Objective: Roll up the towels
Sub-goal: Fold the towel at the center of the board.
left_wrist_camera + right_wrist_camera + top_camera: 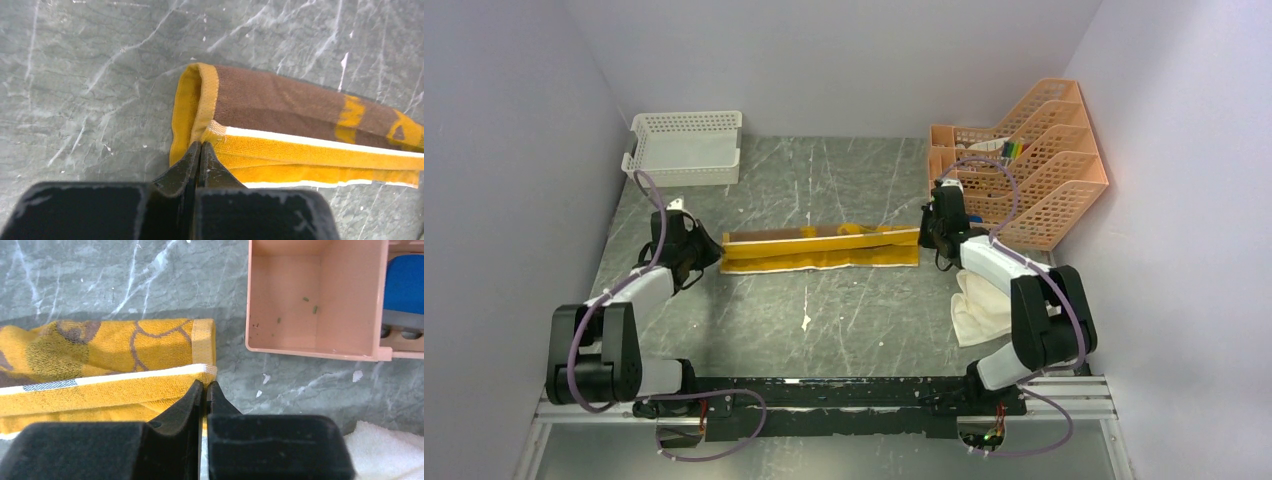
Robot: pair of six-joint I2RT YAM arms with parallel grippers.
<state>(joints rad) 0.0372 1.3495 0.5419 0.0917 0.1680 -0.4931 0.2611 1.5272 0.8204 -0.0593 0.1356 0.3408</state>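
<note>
The mustard-yellow and brown towel (819, 250) lies folded into a long narrow strip across the middle of the table. My left gripper (711, 250) is at its left end. In the left wrist view the gripper (200, 146) is shut on the corner of the upper yellow layer (310, 152). My right gripper (926, 233) is at the right end. In the right wrist view it (205, 385) is shut on the white-edged corner of the towel (115, 385). The cream towel (979, 305) lies crumpled under my right arm; its edge shows in the right wrist view (382, 450).
A white lattice basket (686, 148) stands at the back left. An orange mesh file rack (1034, 170) with pens stands at the back right, its base (300, 300) close to my right gripper. The table is grey marble.
</note>
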